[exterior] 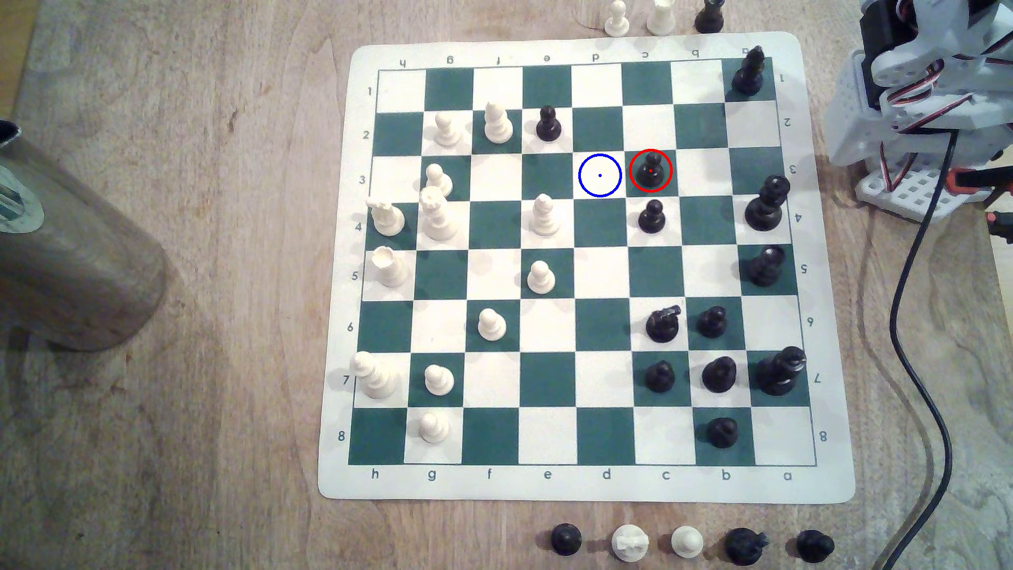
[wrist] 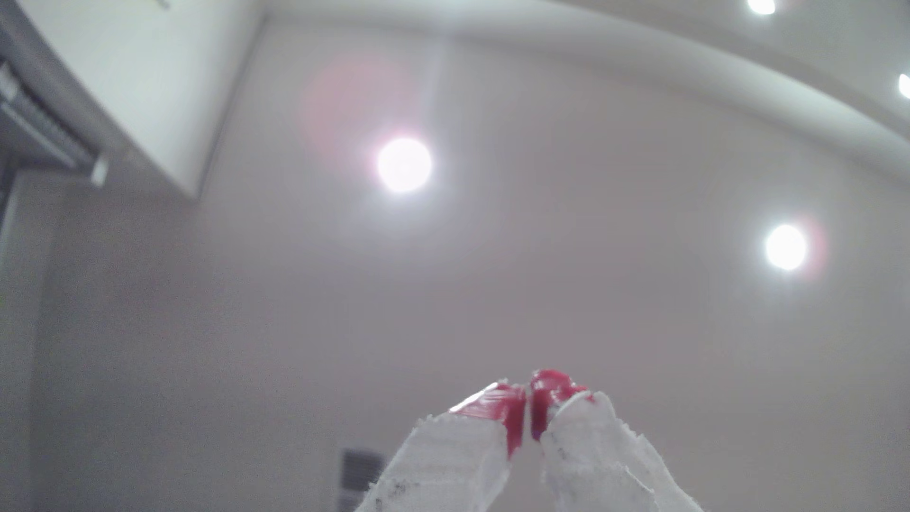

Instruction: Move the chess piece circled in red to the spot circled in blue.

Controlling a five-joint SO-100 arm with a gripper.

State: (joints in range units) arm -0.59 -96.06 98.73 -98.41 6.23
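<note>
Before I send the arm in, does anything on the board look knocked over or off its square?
Mostly tidy. One black piece on c6 looks tipped but is upright; a white piece on g3 sits off-centre. The circled pawn stands upright; the blue-ringed spot is free.

Board mat (exterior: 833,482) border: a–h, 1–8.

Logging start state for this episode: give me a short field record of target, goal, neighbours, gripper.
target: black pawn in red ring, upright on a green square
goal: white square in blue ring, unoccupied, adjacent on the exterior view's left
nearest neighbour: second black pawn on the next square toward the exterior view's bottom
gripper: red-tipped fingers closed together, holding nothing, facing ceiling lights
arm: folded off the board
</note>
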